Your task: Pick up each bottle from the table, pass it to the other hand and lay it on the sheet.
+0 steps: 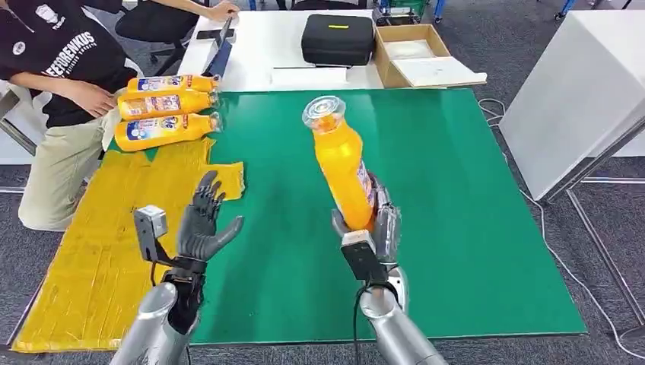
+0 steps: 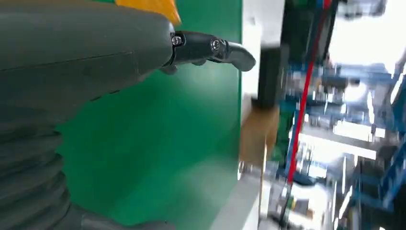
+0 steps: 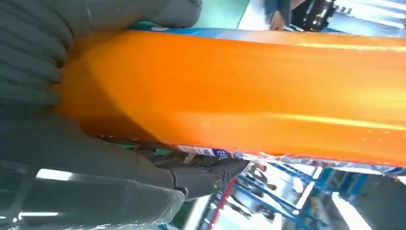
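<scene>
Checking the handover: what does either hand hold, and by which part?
The right hand grips the orange bottle by its base end, neck up; the left hand holds nothing.

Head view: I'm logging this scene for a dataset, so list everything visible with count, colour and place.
Orange plastic bottle: one, held above the green mat.
Orange bottles with labels: three, lying side by side at the far end of the yellow sheet.
Black zipped case: one, on the white table beyond the mat.
Open cardboard box: one, brown, beside the case.
Seated person: one, black shirt, by the lying bottles.
Left hand: open, fingers spread, above the sheet's edge.
Right hand: grips the held bottle's lower part.
</scene>
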